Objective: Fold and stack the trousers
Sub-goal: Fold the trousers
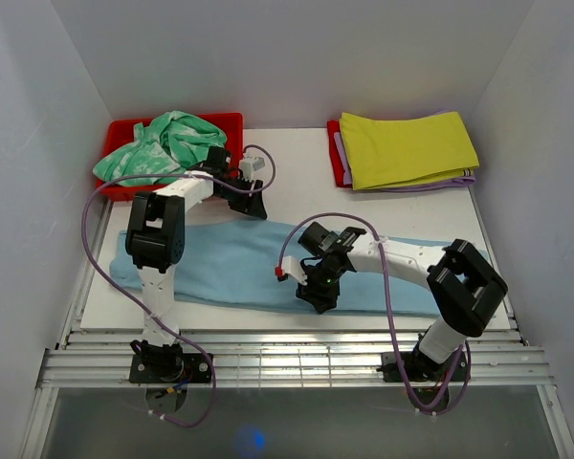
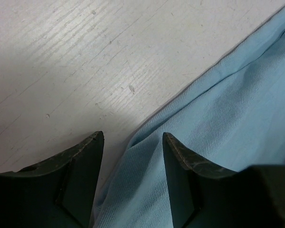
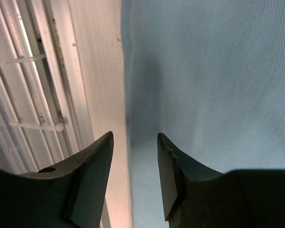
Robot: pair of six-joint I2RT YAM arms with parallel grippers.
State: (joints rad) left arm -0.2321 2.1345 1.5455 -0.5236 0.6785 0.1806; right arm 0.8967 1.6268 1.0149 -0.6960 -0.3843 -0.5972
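found the trousers (image 1: 234, 263) spread flat on the table (image 1: 297, 172) as one long narrow band, directly under both grippers. read the long axis as crosswise: from out past the left gripper (image 2: 133, 137) to out past the right gripper (image 3: 135, 135), slightly tilted, with the end on the left gripper's side a little farther from the bases. cannot tell waist end from cuff end.

left gripper: fingers apart, clamped on nothing, straddling the far hem, with bare table off one tip and blue cloth off the other. right gripper: fingers likewise apart and empty, straddling the near hem, with cloth off one tip and the table edge off the other.

judged progress: early. see no crosswise fold and nothing stacked. narrow band suggests leg laid on leg already, but not certain. left to do: pinch both hems, fold across the length, carry to a pile.

noted a yellow-green cloth (image 1: 407, 148) on folded items well beyond the right gripper, probably the stack spot. noted a mint-green garment (image 1: 163, 143) in a red bin (image 1: 124, 129) just beyond the left gripper.
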